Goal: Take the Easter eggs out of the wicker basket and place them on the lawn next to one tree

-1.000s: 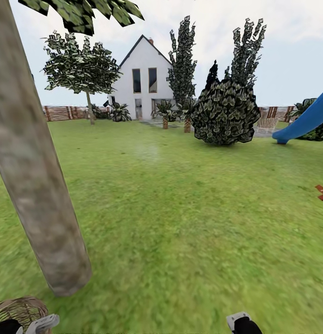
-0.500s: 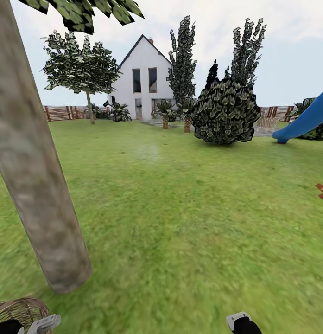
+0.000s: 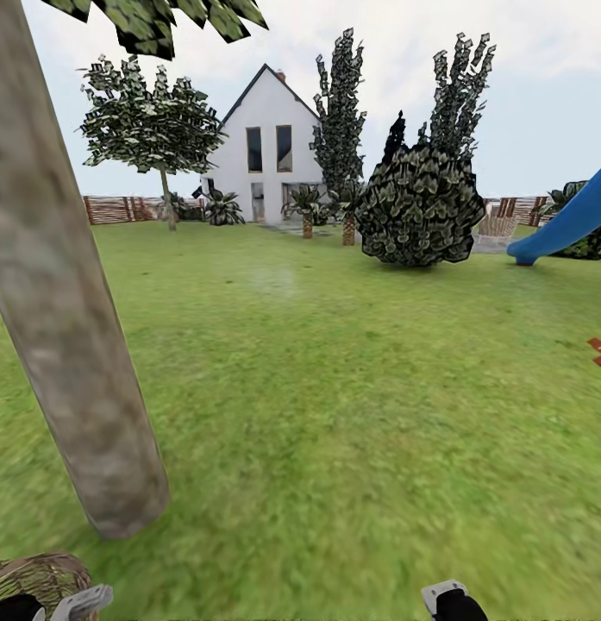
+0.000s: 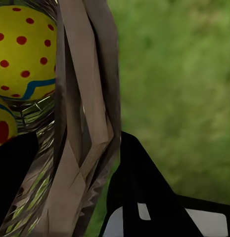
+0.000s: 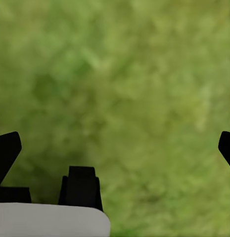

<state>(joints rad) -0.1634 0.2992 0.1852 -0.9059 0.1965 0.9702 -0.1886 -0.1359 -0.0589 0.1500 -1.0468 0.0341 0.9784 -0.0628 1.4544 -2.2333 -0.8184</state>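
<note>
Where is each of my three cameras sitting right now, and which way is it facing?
Head view: on the robot's head, facing forward over the lawn past the tree toward the house; both grippers peek in at the near edge, left, right.
Left wrist view: on the left arm, looking along its fingers clamped on the basket wall, a dotted egg inside.
Right wrist view: on the right arm, facing bare grass between spread fingers.
Shared: head and left wrist views both show the basket.

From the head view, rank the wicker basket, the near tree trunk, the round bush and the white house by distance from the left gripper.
1. wicker basket, at the left gripper.
2. tree trunk, just ahead on the left.
3. round bush, far, right of centre.
4. white house, farthest, behind.
</note>
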